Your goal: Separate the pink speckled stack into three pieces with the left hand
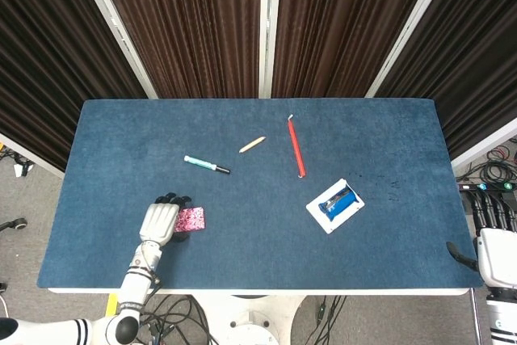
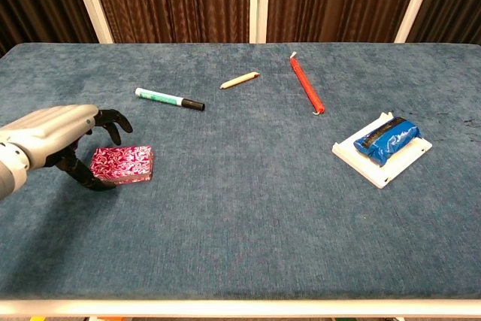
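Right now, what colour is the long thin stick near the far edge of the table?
The stick is red, clearest in the chest view.

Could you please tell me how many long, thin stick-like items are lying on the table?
3: a green marker at left-centre, a short wooden stick towards the back middle, and a red stick to its right. None appears hidden.

The tabletop (image 2: 248,208) is matt, napped blue cloth. Just beside the robot hand (image 2: 56,137), with its smooth grey shell and black fingers (image 2: 113,119), the pink speckled stack (image 2: 122,165) looks glossy.
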### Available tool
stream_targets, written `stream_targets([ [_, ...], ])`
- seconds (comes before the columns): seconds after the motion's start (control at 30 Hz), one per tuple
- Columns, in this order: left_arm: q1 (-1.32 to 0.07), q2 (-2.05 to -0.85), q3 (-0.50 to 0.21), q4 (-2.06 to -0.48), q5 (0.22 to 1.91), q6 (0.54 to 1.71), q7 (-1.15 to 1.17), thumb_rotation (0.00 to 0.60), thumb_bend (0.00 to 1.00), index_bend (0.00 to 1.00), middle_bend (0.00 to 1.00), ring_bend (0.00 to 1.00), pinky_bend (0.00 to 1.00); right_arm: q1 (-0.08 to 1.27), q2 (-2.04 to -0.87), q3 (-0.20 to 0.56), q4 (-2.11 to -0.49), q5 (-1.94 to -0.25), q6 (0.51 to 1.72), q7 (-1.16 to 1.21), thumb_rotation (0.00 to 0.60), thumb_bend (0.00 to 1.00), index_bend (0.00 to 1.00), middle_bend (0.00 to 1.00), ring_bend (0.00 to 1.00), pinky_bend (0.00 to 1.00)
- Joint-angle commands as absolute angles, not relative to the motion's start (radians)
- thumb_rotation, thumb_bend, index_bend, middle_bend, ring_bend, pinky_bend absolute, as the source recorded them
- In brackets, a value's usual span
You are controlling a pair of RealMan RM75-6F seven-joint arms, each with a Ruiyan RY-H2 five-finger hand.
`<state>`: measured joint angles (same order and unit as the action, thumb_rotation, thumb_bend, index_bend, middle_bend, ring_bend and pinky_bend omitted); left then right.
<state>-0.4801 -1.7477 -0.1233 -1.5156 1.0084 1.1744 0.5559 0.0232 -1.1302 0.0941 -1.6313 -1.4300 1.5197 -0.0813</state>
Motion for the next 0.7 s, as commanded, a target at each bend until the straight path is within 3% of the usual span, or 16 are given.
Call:
stream_targets([
  [0.03, -0.481, -1.75, -0.123, -1.513, 1.009, 1.174, 0.554, 0.6, 0.15, 0.25, 0.31, 0.15, 0.22, 0.023, -1.131, 0.094, -1.629, -1.427, 1.516, -0.08, 0.6, 0.1, 0.0, 0.0, 0.0, 0.0],
  [0.7, -0.467, -1.785, -0.109, -1.436, 1.071, 1.204, 0.516, 0.6, 0.17, 0.28, 0.37, 0.17, 0.22, 0.026, -1.137, 0.095, -1.625, -1.412, 1.502, -0.082, 0.6, 0.1, 0.0, 0.0, 0.0, 0.0],
])
